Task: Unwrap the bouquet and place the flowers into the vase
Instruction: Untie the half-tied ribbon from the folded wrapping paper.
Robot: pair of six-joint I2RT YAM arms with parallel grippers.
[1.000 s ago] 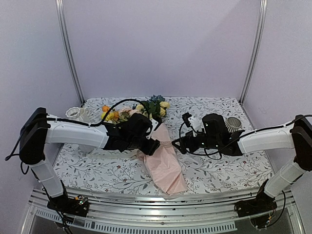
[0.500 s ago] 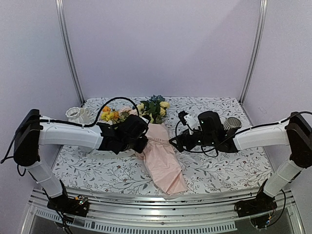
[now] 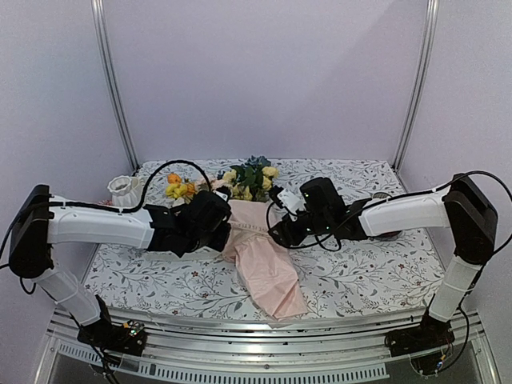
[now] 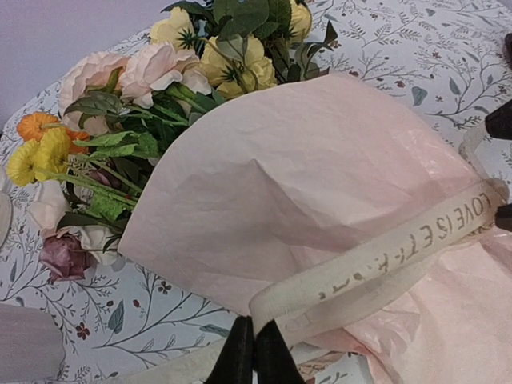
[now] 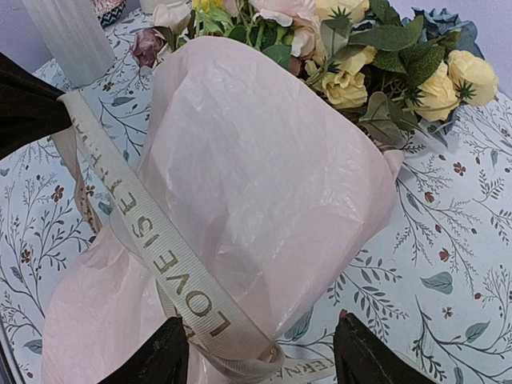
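At the far left the vase sits well apart from the work, beyond your left arm. Your left gripper has its jaws pinched together on the cream ribbon, which runs taut from it across the wrap.

The bouquet lies flat on the table between the arms. Its flowers point to the far side and the pale pink paper trails toward you.

Treat it as light and floppy. The paper looks thin and crinkled and will probably tear or slide rather than resist, so pull the ribbon along its length, not upward. The woven ribbon is your firm hold. When you lift the flowers, grip them low down, not by the soft heads.

On the right, your right gripper has its jaws apart, straddling the ribbon's other end at the wrap's edge.
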